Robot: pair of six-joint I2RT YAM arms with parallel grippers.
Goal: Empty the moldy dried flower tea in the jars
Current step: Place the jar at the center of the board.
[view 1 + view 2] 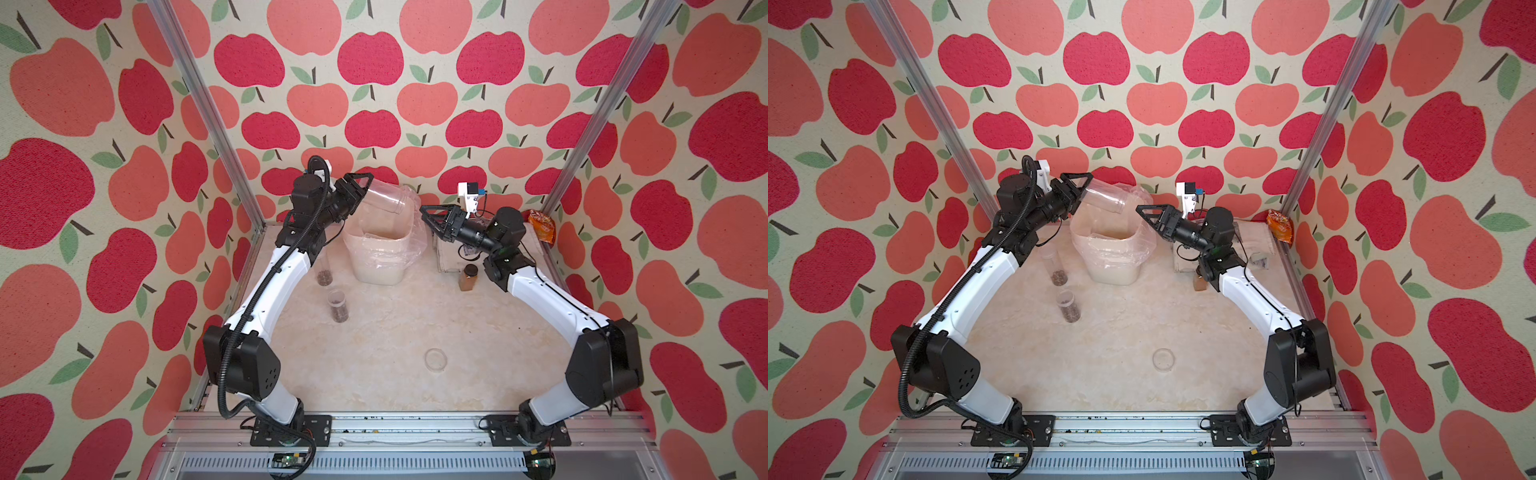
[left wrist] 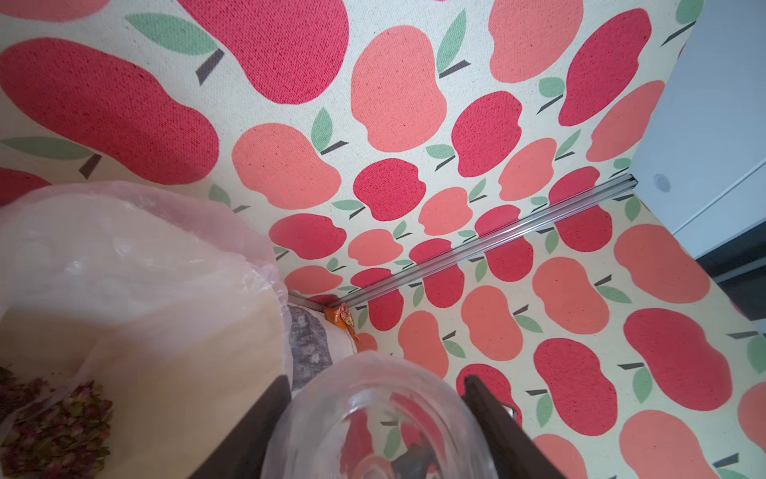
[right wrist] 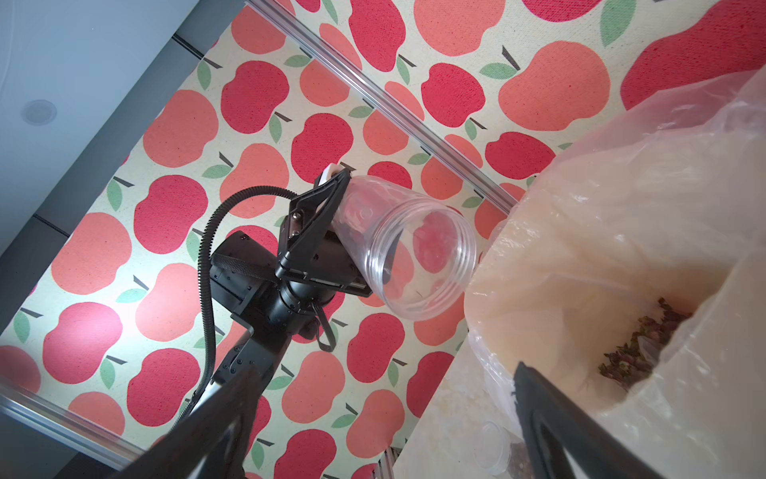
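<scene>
My left gripper (image 1: pixel 363 193) (image 2: pixel 373 385) is shut on the base of a clear jar (image 1: pixel 384 199) (image 2: pixel 381 414) (image 3: pixel 414 257). The jar has no lid and is tipped mouth-down over the white bag-lined bin (image 1: pixel 378 270) (image 1: pixel 1113 272); it looks empty. Dried flower tea (image 2: pixel 49 423) (image 3: pixel 638 352) lies inside the bin's bag. Two more jars (image 1: pixel 323 272) (image 1: pixel 338 305) stand on the table left of the bin, with dark tea at the bottom. My right gripper (image 1: pixel 426 218) (image 3: pixel 379 385) hangs open just right of the bin, holding nothing.
A clear round lid (image 1: pixel 435 359) lies on the table's front middle. An amber jar with a black cap (image 1: pixel 469 277) and a clear box (image 1: pixel 446 259) sit under my right arm. An orange packet (image 1: pixel 542 226) is in the back right corner.
</scene>
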